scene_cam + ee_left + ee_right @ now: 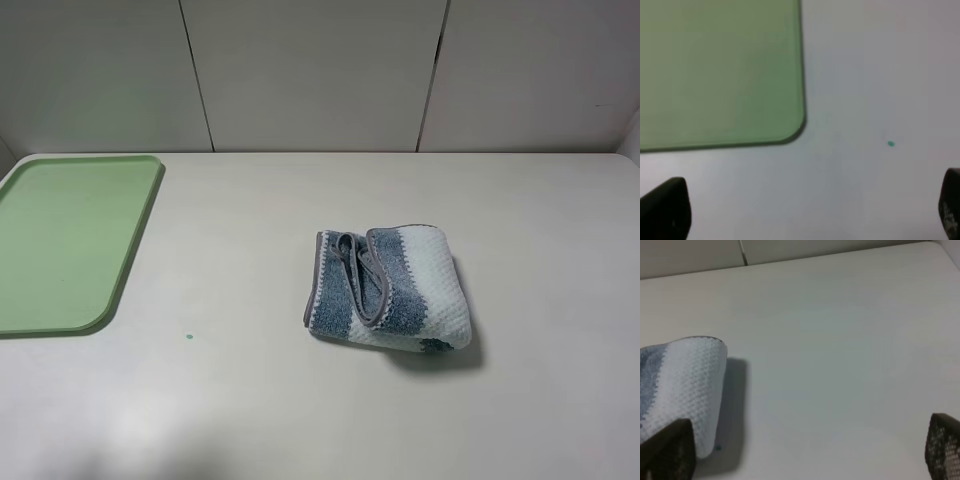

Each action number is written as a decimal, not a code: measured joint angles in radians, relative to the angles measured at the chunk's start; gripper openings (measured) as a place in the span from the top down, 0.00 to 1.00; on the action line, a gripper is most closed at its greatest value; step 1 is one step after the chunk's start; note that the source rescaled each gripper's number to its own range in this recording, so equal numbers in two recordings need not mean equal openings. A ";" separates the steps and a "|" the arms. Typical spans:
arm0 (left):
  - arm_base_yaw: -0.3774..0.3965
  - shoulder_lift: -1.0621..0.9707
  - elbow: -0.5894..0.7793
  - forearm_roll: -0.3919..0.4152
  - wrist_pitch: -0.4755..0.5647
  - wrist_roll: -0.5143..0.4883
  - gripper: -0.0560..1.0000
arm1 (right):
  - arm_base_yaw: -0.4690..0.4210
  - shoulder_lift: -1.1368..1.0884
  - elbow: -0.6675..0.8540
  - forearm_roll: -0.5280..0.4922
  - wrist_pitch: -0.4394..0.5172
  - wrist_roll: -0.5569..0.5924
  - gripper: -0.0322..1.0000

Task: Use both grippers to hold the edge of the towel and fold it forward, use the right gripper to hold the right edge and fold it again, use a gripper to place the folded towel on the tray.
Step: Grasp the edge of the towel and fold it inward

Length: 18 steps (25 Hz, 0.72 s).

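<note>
From the high camera the towel (390,290) lies as a loose folded bundle on the table (250,410), a little right of the middle. Its grey hem (352,262) loops across the top layer, and a blue-grey stripe sits beside a pale one. The tray (70,240) lies flat at the far left of the table, well apart from the towel. A small green speck (189,336) marks the table between them, nearer the tray. This view shows neither gripper; only the wrist cameras do.

The left wrist camera shows the left gripper (808,207) spread wide. Its black fingers (665,212) sit at opposite edges of the picture with only table between them. It hangs over the table just beside the tray's rounded corner, with the speck close by. The towel is out of this view.

The right wrist camera shows the right gripper (806,449) likewise spread and gripping nothing. One finger appears in front of the towel's pale rounded fold and the other is well away over the table. The gripper is well above the cloth and does not touch it. This view gives the terry weave up close and the shadow the fold casts on the table, which the high camera shows only faintly, but it does not show the tray
</note>
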 joint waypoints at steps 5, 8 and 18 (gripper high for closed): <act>-0.006 0.184 -0.059 -0.089 -0.028 0.103 0.00 | 0.000 -0.001 0.000 0.000 0.000 0.000 0.00; -0.057 0.287 -0.089 -0.098 -0.071 0.122 0.00 | 0.000 -0.001 0.000 0.000 0.000 0.000 0.00; -0.350 0.594 -0.196 -0.105 -0.238 0.030 0.00 | 0.000 -0.001 0.000 0.000 0.000 0.000 0.00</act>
